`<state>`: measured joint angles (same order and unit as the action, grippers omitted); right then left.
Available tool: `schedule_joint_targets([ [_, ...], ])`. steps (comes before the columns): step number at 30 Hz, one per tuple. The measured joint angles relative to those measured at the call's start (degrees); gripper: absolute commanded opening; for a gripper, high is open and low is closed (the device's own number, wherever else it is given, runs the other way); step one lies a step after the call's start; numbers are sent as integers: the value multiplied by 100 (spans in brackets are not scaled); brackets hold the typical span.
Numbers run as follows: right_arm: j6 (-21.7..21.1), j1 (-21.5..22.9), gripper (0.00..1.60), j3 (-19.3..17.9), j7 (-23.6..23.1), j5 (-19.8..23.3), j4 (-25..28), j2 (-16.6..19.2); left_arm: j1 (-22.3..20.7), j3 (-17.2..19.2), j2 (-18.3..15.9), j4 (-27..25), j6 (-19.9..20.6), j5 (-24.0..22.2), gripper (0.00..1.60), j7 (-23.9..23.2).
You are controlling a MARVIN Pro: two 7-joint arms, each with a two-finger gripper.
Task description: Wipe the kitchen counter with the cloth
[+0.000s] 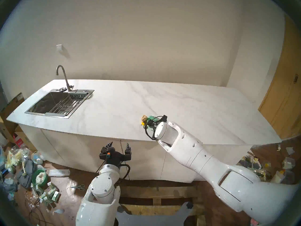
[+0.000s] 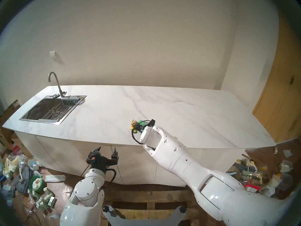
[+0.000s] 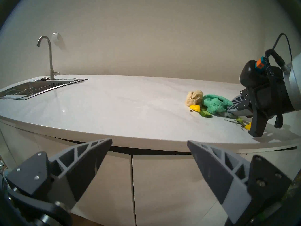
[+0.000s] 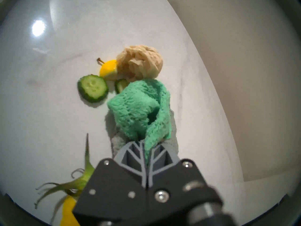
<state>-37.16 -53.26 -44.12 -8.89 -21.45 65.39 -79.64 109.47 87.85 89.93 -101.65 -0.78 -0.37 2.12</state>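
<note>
Cloth [image 4: 143, 109], pinched in the tightly closed right gripper [image 4: 147, 149], bunches on the counter [image 1: 187, 106], pushing scraps; paper wad [image 4: 140, 64] at twelve o'clock. Left gripper [image 1: 118, 146] waits wide open, empty.

Your right arm [image 1: 200, 153] reaches out long and slants downward, its wrist pitched forward. The right gripper [image 4: 147, 149] has its jaws pressed together, fingertips nearly meeting. Your left arm [image 1: 104, 184] is folded close to the body, with the left gripper [image 3: 149, 144] pointing roughly level, as far as the fisheye shows, its fingers [image 3: 91, 157] spread wide.
</note>
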Motion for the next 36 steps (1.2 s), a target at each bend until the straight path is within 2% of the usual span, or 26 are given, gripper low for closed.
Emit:
schedule_joint_targets([
  [8, -56, -33, 0, -192, 0, 32, 237, 264, 0, 0, 0, 0, 0, 0, 160, 0],
  [22, -110, -179, 0, -457, -34, 159, 1185, 612, 0, 0, 0, 2, 0, 1, 160, 0],
  [36, -181, -302, 0, -460, -680, 203, 2198, 1289, -2, 0, 0, 7, 0, 2, 160, 2],
])
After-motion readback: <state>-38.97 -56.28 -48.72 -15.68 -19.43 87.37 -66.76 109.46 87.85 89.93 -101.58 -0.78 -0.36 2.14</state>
